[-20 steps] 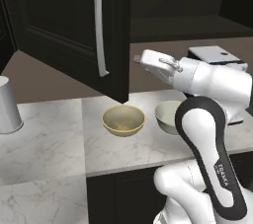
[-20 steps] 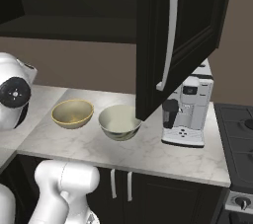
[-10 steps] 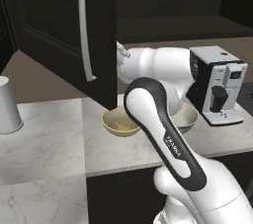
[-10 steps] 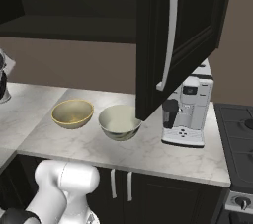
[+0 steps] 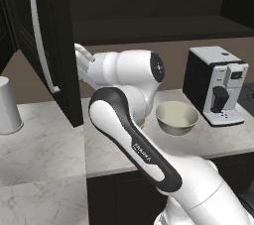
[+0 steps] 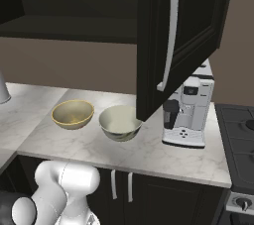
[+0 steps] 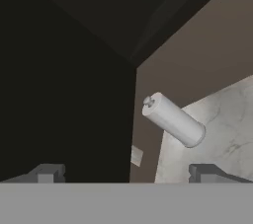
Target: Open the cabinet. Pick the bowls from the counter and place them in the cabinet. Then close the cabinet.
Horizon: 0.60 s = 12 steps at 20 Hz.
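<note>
Arm: white arm [image 5: 134, 154] rises from the lower right of the left base view and bends left, its wrist beside the open left door [image 5: 44, 40].
Fingers: gripper [image 7: 128, 173] stands spread wide with nothing between the fingers [image 7: 47, 172]; they face the dark door face and the wall corner beyond.
Worktop: white marbled slab [image 6: 149, 154] with a thick pale front edge, turning a corner at the left.
Bowls: tan-yellow bowl [image 6: 73, 114] sits near the middle of the worktop, towards the back edge; off-white bowl [image 6: 120, 123] sits just beside it on the right. Both upright and apart from the fingers.
Coffee machine: white and black machine [image 6: 187, 112] stands near the worktop's right end.
Paper towel roll: grey-white cylinder [image 5: 9, 106] stands at the worktop's far left.
Cabinet: wall cabinet [image 6: 69, 1] hangs above the back edge, both doors swung open; right door [image 6: 181, 26] carries a long silver bar handle [image 6: 170, 30].
</note>
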Available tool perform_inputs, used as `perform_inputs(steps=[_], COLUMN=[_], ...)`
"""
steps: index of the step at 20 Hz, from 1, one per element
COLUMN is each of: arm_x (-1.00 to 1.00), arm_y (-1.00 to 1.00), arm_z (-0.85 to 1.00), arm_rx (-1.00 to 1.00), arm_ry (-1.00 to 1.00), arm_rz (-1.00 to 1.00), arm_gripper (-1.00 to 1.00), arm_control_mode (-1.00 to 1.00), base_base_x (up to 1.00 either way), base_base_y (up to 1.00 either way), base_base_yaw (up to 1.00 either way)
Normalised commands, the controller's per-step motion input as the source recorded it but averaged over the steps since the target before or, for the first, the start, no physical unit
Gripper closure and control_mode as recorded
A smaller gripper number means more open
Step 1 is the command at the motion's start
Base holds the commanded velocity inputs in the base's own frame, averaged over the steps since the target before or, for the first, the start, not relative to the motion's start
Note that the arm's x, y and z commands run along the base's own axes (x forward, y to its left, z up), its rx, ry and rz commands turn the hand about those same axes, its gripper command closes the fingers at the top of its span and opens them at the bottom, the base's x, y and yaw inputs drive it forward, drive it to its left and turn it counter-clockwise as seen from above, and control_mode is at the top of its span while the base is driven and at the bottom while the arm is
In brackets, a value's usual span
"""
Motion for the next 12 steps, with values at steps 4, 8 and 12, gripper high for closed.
perform_inputs(steps=[4,8,12], arm_x=[-0.03,-0.25,-0.24], arm_y=[-0.64,-0.47,-0.25], arm_z=[0.22,0.19,-0.09], arm_rx=[0.22,0.01,-0.22], arm_ry=[0.01,0.11,0.19], arm_rz=[0.02,0.01,0.0], arm_gripper=[-1.0,-1.0,-1.0], arm_control_mode=[-1.0,-1.0,-1.0], base_base_x=[0.0,0.0,0.0], base_base_y=[0.0,0.0,0.0], base_base_yaw=[0.0,0.0,0.0])
